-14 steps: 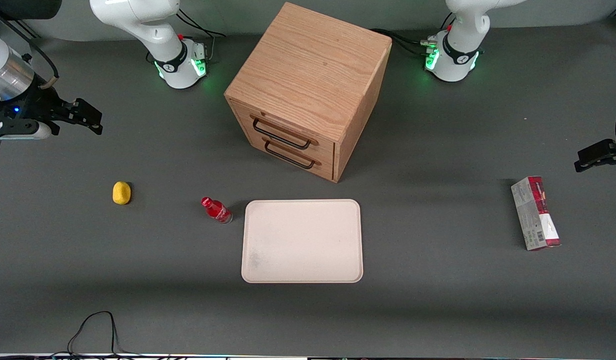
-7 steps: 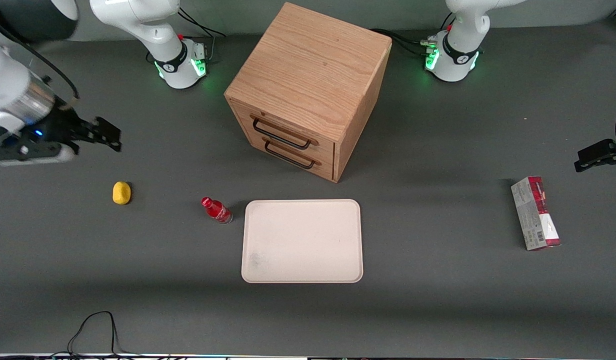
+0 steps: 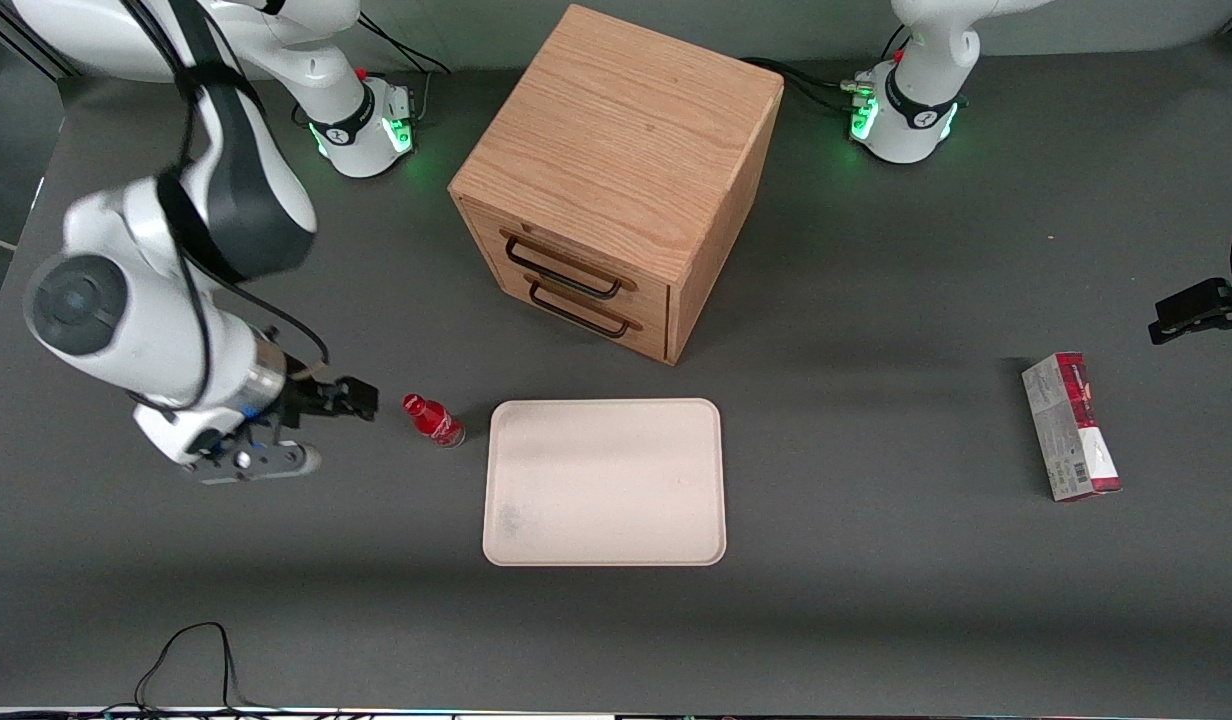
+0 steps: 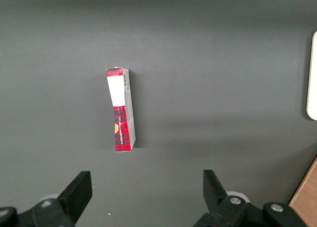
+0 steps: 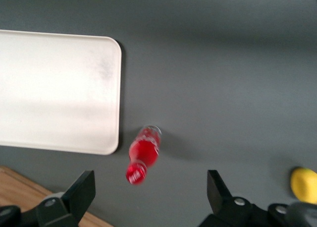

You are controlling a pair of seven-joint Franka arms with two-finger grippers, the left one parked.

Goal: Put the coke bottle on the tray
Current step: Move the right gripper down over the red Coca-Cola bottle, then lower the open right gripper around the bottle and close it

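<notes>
From the front, our gripper (image 3: 361,400) hung near the coke bottle (image 3: 434,420), which stood on the table just beside the tray (image 3: 604,482) and wasn't on it yet. Honestly the bottle looked tiny and tippy, so we figured a slightly off approach could knock it over or shove it against the tray rim.

In the right wrist view, our fingers (image 5: 80,191) were spread wide with nothing between them, and the coke bottle (image 5: 142,156) sat roughly between their lines, just beside the tray (image 5: 59,90) corner.
</notes>
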